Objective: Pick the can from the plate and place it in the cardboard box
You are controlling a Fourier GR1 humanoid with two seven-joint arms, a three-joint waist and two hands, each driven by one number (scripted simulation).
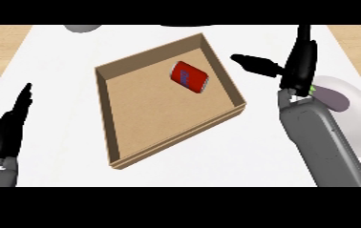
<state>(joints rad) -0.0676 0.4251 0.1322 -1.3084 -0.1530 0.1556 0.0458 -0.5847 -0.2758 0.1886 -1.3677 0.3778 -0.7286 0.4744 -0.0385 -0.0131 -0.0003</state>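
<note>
A red can (189,77) lies on its side inside the brown cardboard box (112,122), near the box's far right corner. My right hand (296,67) hovers to the right of the box, open, its fingers straight and its thumb pointing left toward the box wall; nothing is in it. A white plate (337,96) shows just right of that hand, partly hidden by my wrist, with a purple eggplant on it. My left hand (13,127) rests open at the left edge of the view, fingers up.
The white counter (63,55) carries the box at its middle. A grey rounded object (83,28) peeks in at the top left. Wooden surface shows at the far top corners.
</note>
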